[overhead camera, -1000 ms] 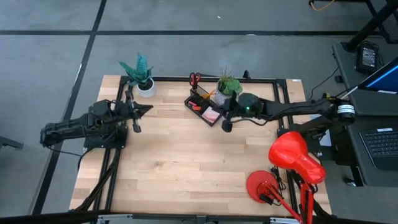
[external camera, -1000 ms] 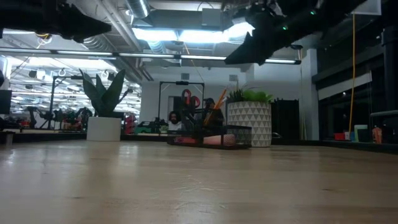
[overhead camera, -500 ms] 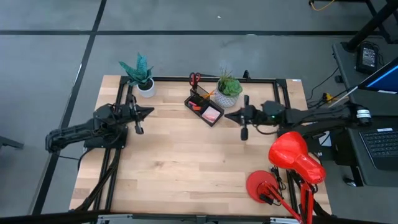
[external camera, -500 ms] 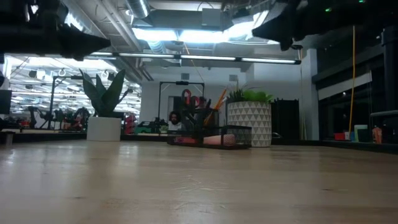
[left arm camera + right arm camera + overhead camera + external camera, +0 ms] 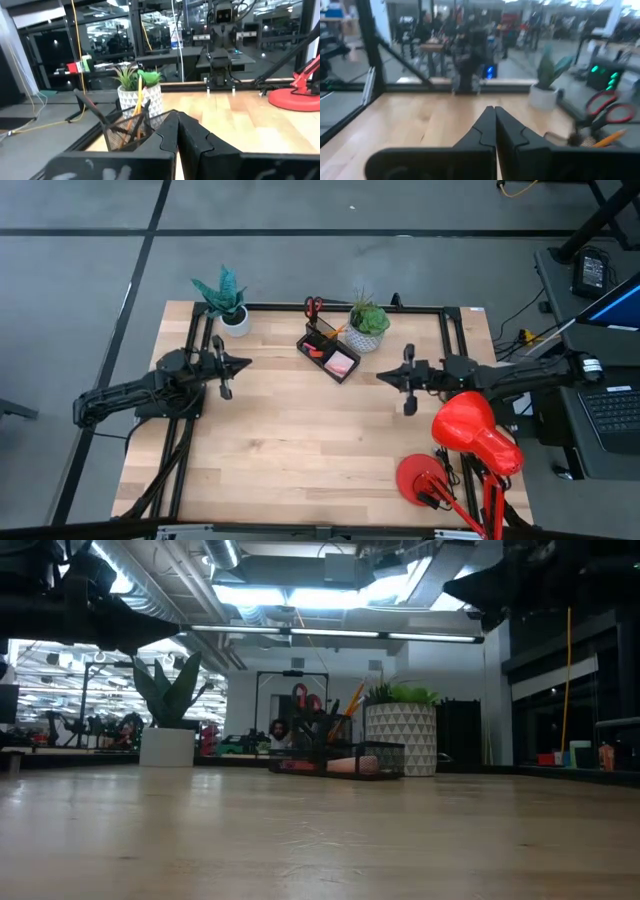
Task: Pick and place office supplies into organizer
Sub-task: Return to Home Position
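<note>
The organizer (image 5: pixel 328 350) is sitting by the desk's (image 5: pixel 300 440) far edge, holding scissors (image 5: pixel 313 306) and pad (image 5: pixel 341 364); no supplies are showing outside it; left gripper (image 5: pixel 238 362) and right gripper (image 5: pixel 386 376) are hovering either side, jaws closed, empty; seemingly only homing is remaining.

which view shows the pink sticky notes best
The high view: the pink sticky notes lie face-up in the low tray of the black organizer, in plain sight. The low view shows only a pink sliver through the mesh wall. Neither wrist view shows the pad, only the organizer's upright end with the pencil.
</note>
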Available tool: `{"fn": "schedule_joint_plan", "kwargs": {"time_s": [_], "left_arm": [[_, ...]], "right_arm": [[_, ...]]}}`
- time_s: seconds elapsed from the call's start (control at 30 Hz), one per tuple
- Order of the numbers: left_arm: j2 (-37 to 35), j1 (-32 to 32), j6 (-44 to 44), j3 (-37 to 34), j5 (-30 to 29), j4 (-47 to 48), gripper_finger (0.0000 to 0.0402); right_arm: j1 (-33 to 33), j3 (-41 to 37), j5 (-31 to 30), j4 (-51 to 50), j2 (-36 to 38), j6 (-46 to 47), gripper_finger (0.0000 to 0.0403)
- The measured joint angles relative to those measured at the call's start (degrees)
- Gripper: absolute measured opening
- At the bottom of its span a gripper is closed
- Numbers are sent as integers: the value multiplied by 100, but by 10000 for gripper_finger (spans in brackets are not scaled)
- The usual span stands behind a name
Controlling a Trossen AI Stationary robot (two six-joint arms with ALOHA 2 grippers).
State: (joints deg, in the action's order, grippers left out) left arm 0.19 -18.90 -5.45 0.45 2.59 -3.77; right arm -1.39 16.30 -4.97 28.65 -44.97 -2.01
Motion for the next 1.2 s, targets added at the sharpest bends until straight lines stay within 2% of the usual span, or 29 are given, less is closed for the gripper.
{"fn": "schedule_joint_plan", "kwargs": {"time_s": [0.27, 0.47, 0.87, 1.03, 1.2], "left_arm": [[2, 2, 90, 0, 13, 103, 1], [2, 5, 289, 0, 358, 111, 2], [9, 5, 805, 0, 8, 235, 3], [72, -6, 859, 0, -725, 244, 1], [72, -6, 627, 0, -824, 194, 5]], "right_arm": [[0, -455, -167, -445, 1468, -252, 0], [0, -1064, -160, -331, 2056, -146, 0], [0, -1594, -129, -419, 2336, -158, 0], [0, -1594, 442, -244, 2338, -132, 0], [2, -1594, 611, -244, 2338, 49, 5]]}}
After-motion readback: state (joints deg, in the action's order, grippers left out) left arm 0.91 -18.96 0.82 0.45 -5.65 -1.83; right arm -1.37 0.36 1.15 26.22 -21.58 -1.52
